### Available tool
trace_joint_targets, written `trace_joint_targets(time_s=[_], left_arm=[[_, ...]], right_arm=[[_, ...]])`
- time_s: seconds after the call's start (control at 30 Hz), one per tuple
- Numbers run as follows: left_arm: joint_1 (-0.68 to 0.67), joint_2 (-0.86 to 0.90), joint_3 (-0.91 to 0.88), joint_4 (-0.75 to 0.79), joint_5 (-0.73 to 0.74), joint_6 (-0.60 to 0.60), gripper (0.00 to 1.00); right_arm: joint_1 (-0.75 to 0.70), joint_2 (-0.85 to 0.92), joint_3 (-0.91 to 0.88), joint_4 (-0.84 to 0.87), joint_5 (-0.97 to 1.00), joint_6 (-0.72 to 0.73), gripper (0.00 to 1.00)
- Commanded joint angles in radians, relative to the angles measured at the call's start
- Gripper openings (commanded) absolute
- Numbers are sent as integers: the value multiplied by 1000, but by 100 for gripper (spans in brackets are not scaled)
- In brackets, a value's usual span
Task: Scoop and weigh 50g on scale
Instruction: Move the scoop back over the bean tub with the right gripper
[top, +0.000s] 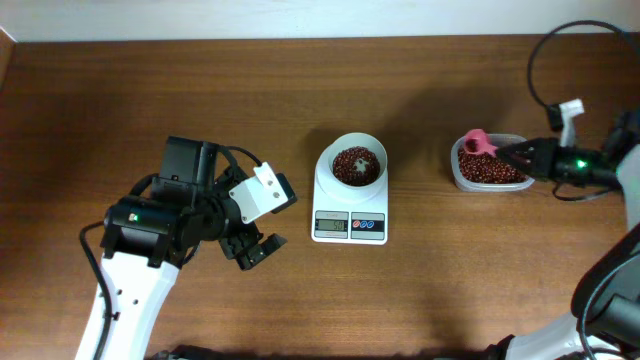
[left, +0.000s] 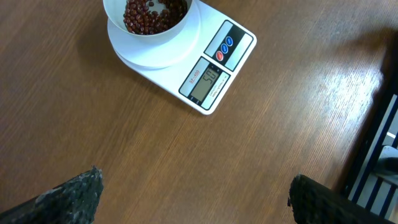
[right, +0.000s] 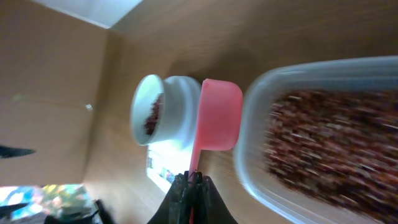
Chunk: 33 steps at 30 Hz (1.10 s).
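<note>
I find the scale (top: 350, 205) display (left: 207, 79) digits unclear at frame centre, red-brown beans (top: 357, 165) heaped in its bowl (left: 113, 18), left gripper (top: 254, 250) open, right gripper (right: 191, 180) clamping a pink scoop (right: 219, 121).

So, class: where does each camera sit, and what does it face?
Overhead: above the table, facing straight down; scale, both arms.
Left wrist: on the left arm, facing the scale; open left pincer shows.
Right wrist: on the right arm, facing along the scoop in the shut right pincer.
Shared: all show the scale's beans.
</note>
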Motion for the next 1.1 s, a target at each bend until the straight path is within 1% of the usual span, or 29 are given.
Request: trace_joint_targets(time_s=[0.0,0.17,0.23,0.3,0.33,0.4,0.5,0.57,0.63,0.67,0.7,0.8,0.9,0.93,1.0,1.07], left_arm=[[5,0,-2,1,4,-8,99],[5,0,-2,1,4,-8,99],[5,0,-2,1,4,-8,99],[5,0,-2,1,4,-8,99],[5,0,-2,1,4,-8,99],[5,0,-2,1,4,-8,99],[5,0,-2,1,4,-8,99],[5,0,-2,1,4,-8,99],[5,0,-2,1,4,-8,99],[5,0,-2,1,4,-9,99],[5,0,-2,1,4,-8,99],[5,0,-2,1,4,-8,99],[5,0,-2,1,4,-8,99],[5,0,-2,1,4,-8,99],[5,0,-2,1,4,-8,99],[5,0,-2,1,4,-8,99]], right_arm=[[-44,-35,13,11,177,-26,4],[35,-106,54,26,499,41,4],[91,-127,74,29,602,68,4],[156,-132,94,29,662,75,4],[203,-132,97,33,760,106,4],[277,-132,97,33,921,125,4],[346,-132,97,40,1001,127,4],[405,-132,108,37,1155,178,4],[432,-132,122,16,1234,183,4],[451,-133,132,5,1305,223,4],[465,-133,143,-5,1346,233,4],[495,-150,181,-47,1363,261,4],[494,-226,219,-151,1339,331,4],[492,-266,224,-179,1309,331,4],[492,-413,225,-233,1241,331,4],[492,-541,225,-269,1223,339,4]])
